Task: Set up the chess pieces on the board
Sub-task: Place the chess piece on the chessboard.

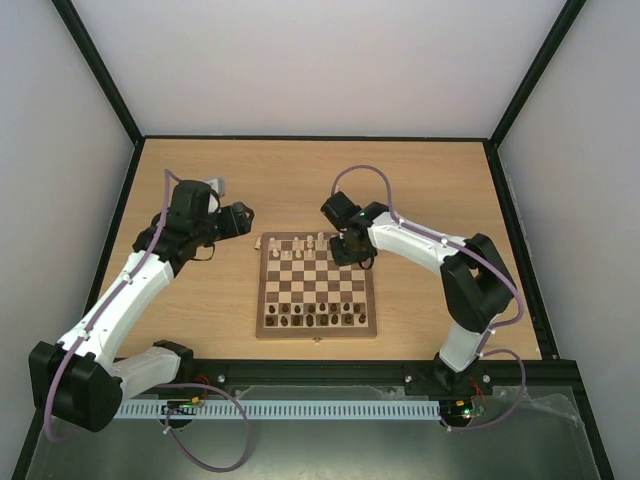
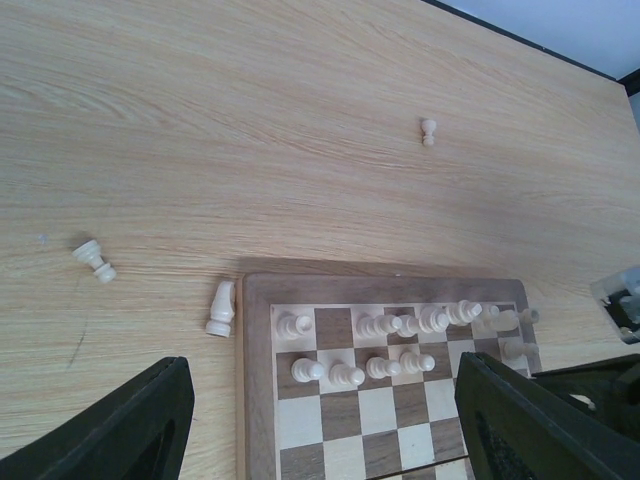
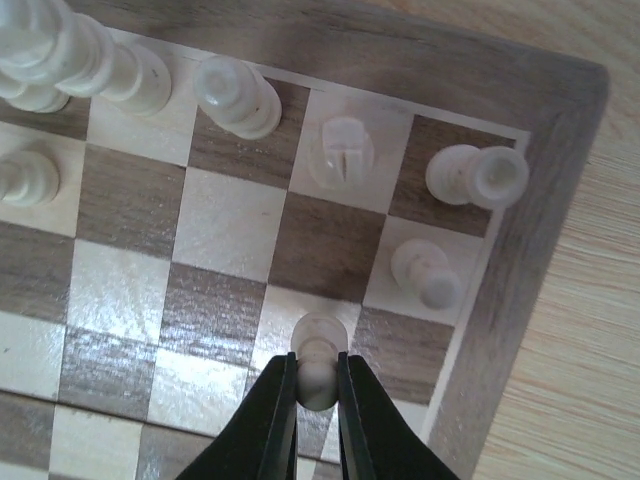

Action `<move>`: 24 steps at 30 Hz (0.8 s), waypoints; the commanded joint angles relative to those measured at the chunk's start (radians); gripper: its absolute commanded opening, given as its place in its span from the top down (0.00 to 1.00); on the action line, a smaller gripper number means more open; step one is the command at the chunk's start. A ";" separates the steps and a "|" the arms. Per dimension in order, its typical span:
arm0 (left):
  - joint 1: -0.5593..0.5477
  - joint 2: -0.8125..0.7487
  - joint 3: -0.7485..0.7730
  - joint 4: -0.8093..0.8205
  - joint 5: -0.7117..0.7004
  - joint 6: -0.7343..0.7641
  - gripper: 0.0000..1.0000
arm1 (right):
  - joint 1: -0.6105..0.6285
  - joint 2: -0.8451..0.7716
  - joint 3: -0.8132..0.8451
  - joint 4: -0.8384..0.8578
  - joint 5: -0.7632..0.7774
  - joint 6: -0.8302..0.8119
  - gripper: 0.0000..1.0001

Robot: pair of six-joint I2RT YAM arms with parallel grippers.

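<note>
Looking down from the overhead view, found the light-and-dark-checked square wooden chessboard (image 1: 318, 335) lying on the pale wood-grain bench (image 1: 200, 160) between the two arms. Noted the dark brown chessmen (image 1: 318, 315) along the two near rows; too small to count.

Found the tiny pale cream wooden chessmen (image 2: 382, 367) on the far two rows only in part: back row mostly filled, one gap near its left end; pawn row holding four together plus one at the far edge.

Saw the right hand (image 3: 318, 365) pinched shut on one cream pawn (image 3: 321, 332), held near the board's corner, just beside the edge pawn (image 3: 425, 272). Could not tell whether seated or lifted, nor over which square.

Saw the left hand (image 2: 325, 370) spread wide, gripping nothing, above the board's far left corner.

Spotted three cream strays on the bench: a fallen cream piece (image 2: 221, 309) just beside the frame, a second fallen piece (image 2: 93, 261) farther left, a fallen lone pawn (image 2: 428, 131) well apart.

Judged the cream side past half done. Left to do: seat the held pawn, fill the pawn-row and back-row gaps, fetch the strays.
</note>
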 commanded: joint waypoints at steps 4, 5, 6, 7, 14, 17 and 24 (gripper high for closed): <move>0.009 -0.007 -0.012 -0.002 -0.006 0.000 0.25 | 0.003 0.076 0.077 -0.007 0.037 -0.025 0.91; 0.009 -0.007 -0.014 0.000 -0.006 0.000 0.25 | 0.002 0.086 0.086 -0.008 0.040 -0.027 0.91; 0.010 -0.007 -0.015 0.001 -0.006 0.000 0.25 | 0.001 0.096 0.093 -0.008 0.042 -0.029 0.91; 0.008 -0.007 -0.016 0.000 -0.006 -0.001 0.25 | 0.002 0.103 0.099 -0.009 0.042 -0.032 0.90; 0.010 -0.011 -0.020 -0.001 -0.008 -0.002 0.25 | -0.008 0.136 0.110 -0.013 0.053 -0.037 0.90; 0.010 -0.012 -0.022 0.000 -0.007 -0.003 0.25 | -0.010 0.135 0.106 -0.013 0.054 -0.037 0.89; 0.009 -0.012 -0.023 0.002 -0.006 -0.006 0.25 | -0.018 0.137 0.102 -0.018 0.052 -0.037 0.85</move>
